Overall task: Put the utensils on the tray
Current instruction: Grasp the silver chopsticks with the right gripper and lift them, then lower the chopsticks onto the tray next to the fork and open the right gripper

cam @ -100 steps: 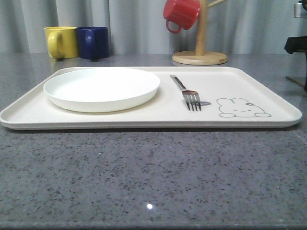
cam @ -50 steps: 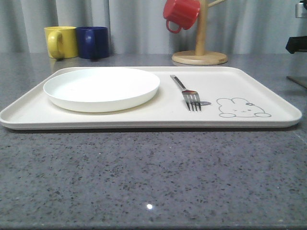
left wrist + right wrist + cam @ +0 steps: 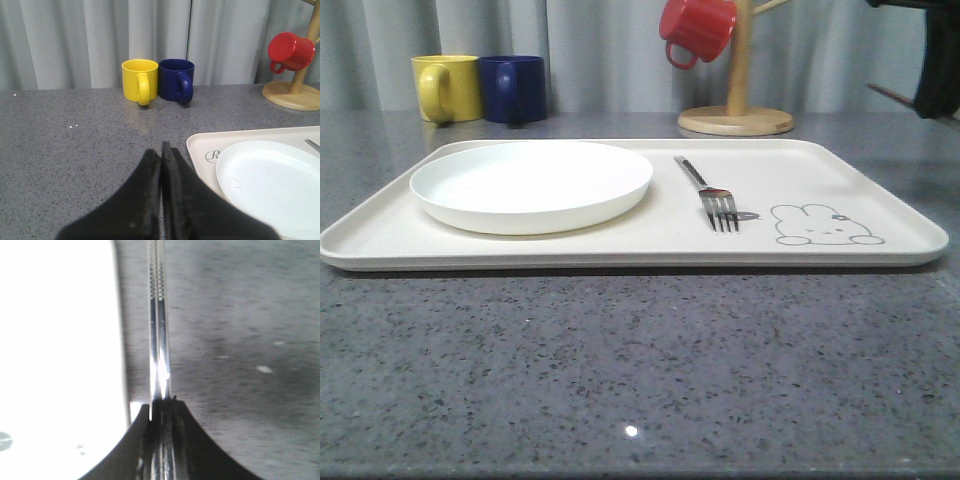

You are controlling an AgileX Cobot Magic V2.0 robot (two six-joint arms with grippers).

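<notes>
The cream tray with a rabbit drawing lies across the table. A silver fork rests on it, to the right of a round white plate. My right gripper hangs at the far right, above the tray's back right corner. It is shut on a pair of slim silver chopsticks, whose ridged ends stick out past the fingertips along the tray's bright edge. My left gripper is shut with nothing in it, over bare table just left of the tray's corner.
A yellow mug and a blue mug stand behind the tray's left end. A red mug hangs on a wooden mug tree at the back right. Grey stone table lies open in front.
My right gripper has risen and come further into the front view's upper right, carrying the chopsticks. The fork, plate and tray have not moved.
</notes>
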